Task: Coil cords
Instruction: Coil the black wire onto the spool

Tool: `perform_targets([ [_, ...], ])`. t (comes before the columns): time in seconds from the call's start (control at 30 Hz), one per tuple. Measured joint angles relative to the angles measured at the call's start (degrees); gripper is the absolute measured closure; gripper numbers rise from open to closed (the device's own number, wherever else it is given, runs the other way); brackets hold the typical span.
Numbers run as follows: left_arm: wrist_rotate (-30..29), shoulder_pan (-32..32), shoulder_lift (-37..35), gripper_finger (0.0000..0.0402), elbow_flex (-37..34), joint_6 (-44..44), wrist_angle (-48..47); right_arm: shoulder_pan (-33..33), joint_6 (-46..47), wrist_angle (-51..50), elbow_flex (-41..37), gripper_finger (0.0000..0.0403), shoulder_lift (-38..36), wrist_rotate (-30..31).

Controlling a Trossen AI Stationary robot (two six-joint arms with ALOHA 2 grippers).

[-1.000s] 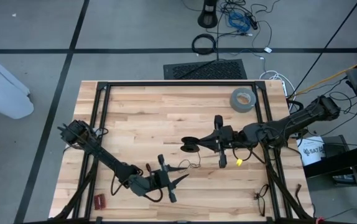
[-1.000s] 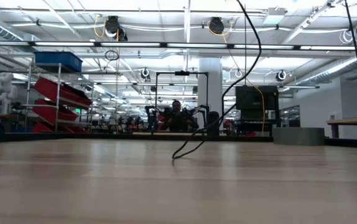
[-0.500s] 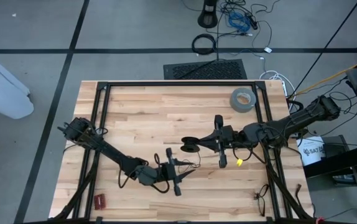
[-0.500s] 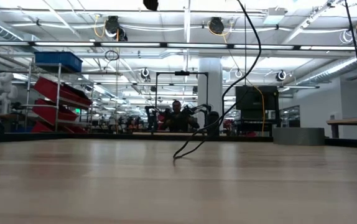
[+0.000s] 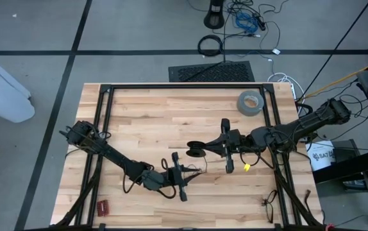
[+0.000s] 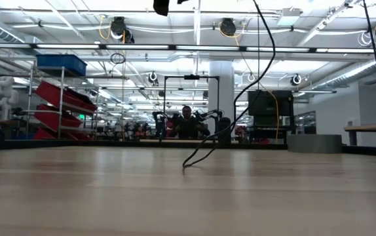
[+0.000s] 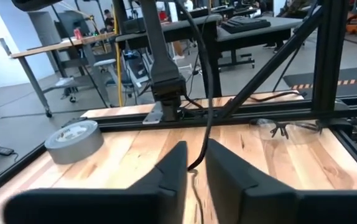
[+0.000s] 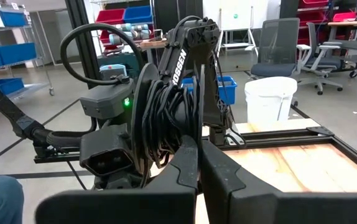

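Left wrist view, nearest first: the left end effector [image 7: 194,154] has its two fingers [image 7: 166,177] narrowly parted, and the thin black cord [image 7: 208,93] runs up through the gap. It is released, with nothing pinched. In the high view it sits at the lower centre of the frame, well above the worktop [image 5: 145,122].

Procedure for the step in hand, judged to be taking hold of the loose run of cord for the next wrap:

1. Keep the cord centred in the gap, so that it meets the flat of the fingers rather than an edge.
2. Clamp only when the cord lies well inside the tips, because so thin a wire probably slips out of a shallow grip.
3. Draw the slack gently. A sharp pull is likely to drag turns off the coil.

Farther on, at the centre of the high view, the right end effector [image 5: 203,152] is clenched on the coil [image 5: 195,152]. This is the wound part of the same cord, held just off its fingertips. It should stay steady as the anchor.

Farthest, at the upper right of the worktop, lies a grey tape roll [image 5: 250,102], well apart from the work.
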Motion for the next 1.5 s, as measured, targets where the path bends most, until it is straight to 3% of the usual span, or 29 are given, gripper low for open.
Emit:
perform_targets([
  [0.17,-0.5,-0.3,0.0,0.0392,0.0,-0.1,-0.3,0.0,0.0,0.0,0.0,0.0403,0.0,0.0],
  [0.43,-9.4,-2.1,0.0,0.0398,0.0,-1.9,-6.1,0.1,0.3,-0.1,0.0,0.0403,0.0,-0.3],
  [0.73,-14.7,-2.5,-2.7,0.0400,0.0,-11.9,-21.6,1.7,2.4,-3.3,0.0,0.0403,0.0,-0.3],
  [1.03,-13.8,-2.4,-10.1,0.0401,0.0,-21.3,-38.2,2.6,2.4,-6.1,0.0,0.0403,0.7,-0.3],
  [1.5,-12.2,-2.3,-16.9,0.0401,0.0,-32.0,-53.6,2.6,3.7,-12.1,0.0,0.0403,2.4,-0.2],
])
